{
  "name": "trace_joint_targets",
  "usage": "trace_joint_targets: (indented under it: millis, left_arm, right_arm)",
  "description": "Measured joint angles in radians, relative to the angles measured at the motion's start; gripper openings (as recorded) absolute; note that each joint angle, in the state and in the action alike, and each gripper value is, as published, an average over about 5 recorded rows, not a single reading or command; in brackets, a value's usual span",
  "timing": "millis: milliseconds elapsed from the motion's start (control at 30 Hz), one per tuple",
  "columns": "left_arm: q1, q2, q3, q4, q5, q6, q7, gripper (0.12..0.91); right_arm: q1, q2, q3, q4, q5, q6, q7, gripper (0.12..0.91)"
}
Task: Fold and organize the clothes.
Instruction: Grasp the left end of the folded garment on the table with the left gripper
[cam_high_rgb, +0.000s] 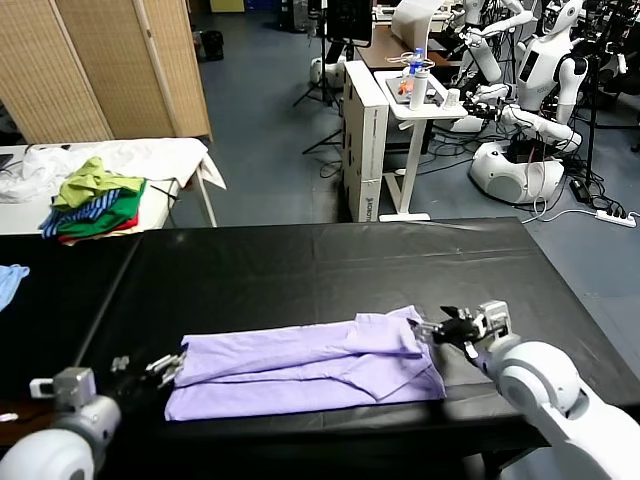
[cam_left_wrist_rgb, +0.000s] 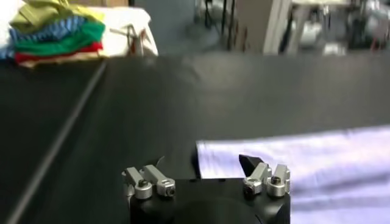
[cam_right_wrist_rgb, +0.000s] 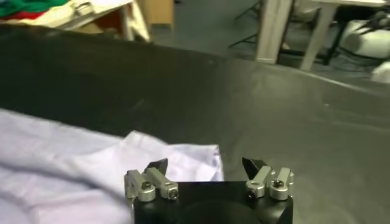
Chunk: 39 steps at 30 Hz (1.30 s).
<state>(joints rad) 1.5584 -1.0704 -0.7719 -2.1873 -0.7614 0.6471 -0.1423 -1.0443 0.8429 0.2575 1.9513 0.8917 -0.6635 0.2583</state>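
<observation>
The clothes are one lavender T-shirt (cam_high_rgb: 300, 365), folded into a long flat band across the near part of the black table (cam_high_rgb: 300, 260). My left gripper (cam_high_rgb: 165, 367) sits at the shirt's left end, open, with nothing between its fingers. In the left wrist view, the left gripper (cam_left_wrist_rgb: 203, 163) hovers right at the edge of the fabric (cam_left_wrist_rgb: 304, 161). My right gripper (cam_high_rgb: 440, 328) stands at the shirt's right end, also open and empty. The right wrist view shows the right gripper (cam_right_wrist_rgb: 205, 164) just over a corner of the cloth (cam_right_wrist_rgb: 73, 158).
A pile of green, yellow, striped blue and red garments (cam_high_rgb: 95, 200) lies on a white-covered table (cam_high_rgb: 150, 155) at the back left. A light blue cloth (cam_high_rgb: 8, 280) pokes in at the left edge. A white cart (cam_high_rgb: 415, 100) and other robots (cam_high_rgb: 540, 60) stand beyond the table.
</observation>
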Motion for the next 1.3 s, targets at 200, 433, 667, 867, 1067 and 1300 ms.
trace_joint_targets:
  millis: [200, 433, 667, 867, 1067, 1300]
  left_arm:
    - [-0.054, -0.013, 0.046, 0.065, 0.013, -0.012, 0.0, 0.907]
    - [-0.079, -0.021, 0.082, 0.118, 0.028, -0.015, 0.002, 0.907]
    - [-0.104, -0.024, 0.108, 0.157, 0.042, -0.022, 0.004, 0.86]
    - [-0.116, -0.022, 0.118, 0.18, 0.043, -0.022, 0.004, 0.645]
    - [-0.11, -0.021, 0.121, 0.183, 0.048, -0.026, 0.008, 0.319]
    - [-0.123, -0.029, 0.131, 0.195, 0.089, -0.046, 0.027, 0.148]
  right_arm:
    - [0.026, 0.057, -0.016, -0.064, -0.024, 0.007, 0.015, 0.906]
    - [0.022, 0.092, -0.018, -0.093, -0.036, 0.008, 0.017, 0.861]
    - [0.015, 0.106, -0.016, -0.102, -0.045, 0.009, 0.016, 0.798]
    - [0.012, 0.109, -0.016, -0.108, -0.048, 0.006, 0.012, 0.685]
    - [0.01, 0.118, -0.016, -0.106, -0.058, 0.009, 0.01, 0.351]
    - [-0.017, 0.144, 0.0, -0.087, -0.11, 0.035, 0.031, 0.168]
